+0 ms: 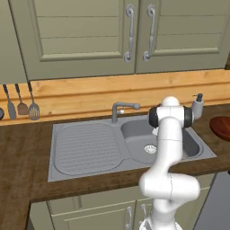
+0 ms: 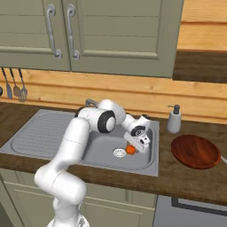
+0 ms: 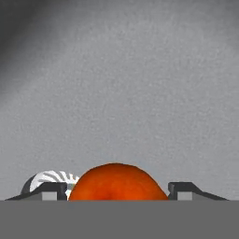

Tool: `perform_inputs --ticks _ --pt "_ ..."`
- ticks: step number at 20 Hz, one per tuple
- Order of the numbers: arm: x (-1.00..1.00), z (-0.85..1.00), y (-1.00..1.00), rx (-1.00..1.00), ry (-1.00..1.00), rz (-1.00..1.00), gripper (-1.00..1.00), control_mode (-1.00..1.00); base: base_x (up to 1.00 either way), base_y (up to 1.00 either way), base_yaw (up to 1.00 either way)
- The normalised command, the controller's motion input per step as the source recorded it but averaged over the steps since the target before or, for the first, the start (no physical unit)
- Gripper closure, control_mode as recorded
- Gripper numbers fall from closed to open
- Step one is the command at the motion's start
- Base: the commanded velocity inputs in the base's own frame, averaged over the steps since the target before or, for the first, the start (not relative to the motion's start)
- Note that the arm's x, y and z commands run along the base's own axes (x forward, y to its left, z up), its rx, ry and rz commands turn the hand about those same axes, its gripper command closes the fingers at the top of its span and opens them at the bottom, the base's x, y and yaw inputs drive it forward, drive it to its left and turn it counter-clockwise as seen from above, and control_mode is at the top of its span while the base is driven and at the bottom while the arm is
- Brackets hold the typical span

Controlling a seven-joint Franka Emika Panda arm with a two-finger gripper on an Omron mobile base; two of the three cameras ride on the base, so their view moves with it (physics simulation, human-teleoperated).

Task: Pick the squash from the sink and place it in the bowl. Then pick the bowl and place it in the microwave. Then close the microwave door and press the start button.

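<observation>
A rendered home kitchen is shown. A grey steel sink (image 1: 90, 148) with a ribbed drainboard and a bent-spout faucet (image 1: 120, 109) is set into a dark wooden counter (image 1: 18, 166). Sage-green panelled wall cabinets (image 1: 85, 31) with curved silver handles are hung above a light wood backsplash (image 2: 133, 93), and matching base cabinets are fitted below. Cooking utensils (image 1: 21, 104) are hung on the wall at the left. A soap dispenser (image 2: 174, 119) is stood beside the basin, near a reddish-brown bowl (image 2: 195, 151).

We see the hand (image 2: 133, 150) low in the sink (image 2: 146, 166) basin, walls close around, drain (image 2: 119, 152) just beside. Faucet (image 1: 120, 108) stands behind, soap bottle (image 2: 174, 119) on the counter (image 2: 186, 179) at right; bare basin floor ahead in hand view.
</observation>
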Motion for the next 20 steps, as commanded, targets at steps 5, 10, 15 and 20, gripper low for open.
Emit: perform_inputs --ticks 5,10,15,20 --pt "-0.62 0.2 0.0 0.0 0.0 0.0 1.0 -1.0 0.0 0.0 0.0" --pt "-0.5 0.97 -0.02 -0.03 -0.1 0.07 1.0 -1.0 0.0 0.0 0.0" --pt "-0.53 1.0 -0.15 -0.25 -0.27 0.23 1.0 -1.0 0.0 0.0 0.0" --pt "-0.68 1.0 -0.36 -0.28 -0.37 0.22 1.0 -1.0 0.0 0.0 0.0"
